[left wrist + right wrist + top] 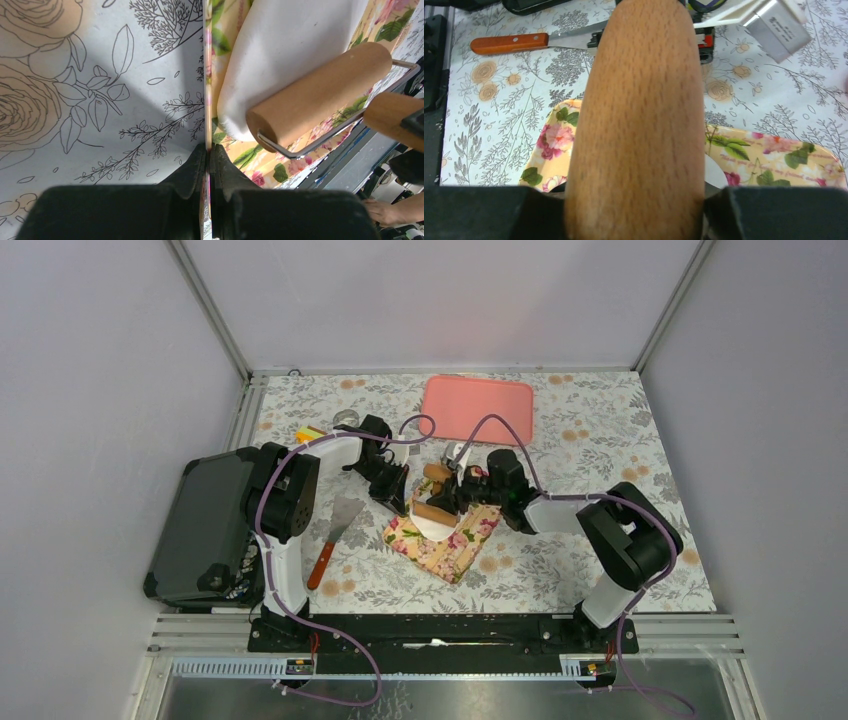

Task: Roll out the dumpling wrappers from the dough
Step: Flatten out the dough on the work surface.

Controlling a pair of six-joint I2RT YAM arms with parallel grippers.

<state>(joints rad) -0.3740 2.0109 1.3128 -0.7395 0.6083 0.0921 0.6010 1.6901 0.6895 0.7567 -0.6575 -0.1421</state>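
Left wrist view: the left gripper (208, 155) is clamped on the thin edge of the floral tray (245, 160). Beyond it the dough (290, 45) lies flattened on that tray, with the rolling pin (320, 95) resting on its near end. Right wrist view: the right gripper (639, 210) grasps the pin's wooden handle (639, 110). Farther off, a spatula (509, 43) lies on the table (499, 125). In the top view, a pink tray (478, 408) sits at the far edge.

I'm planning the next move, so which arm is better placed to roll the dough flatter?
Right. The right gripper is shut on the handle of the rolling pin, whose roller lies on the dough. The left gripper is pinching the edge of the floral board, seemingly steadying it.
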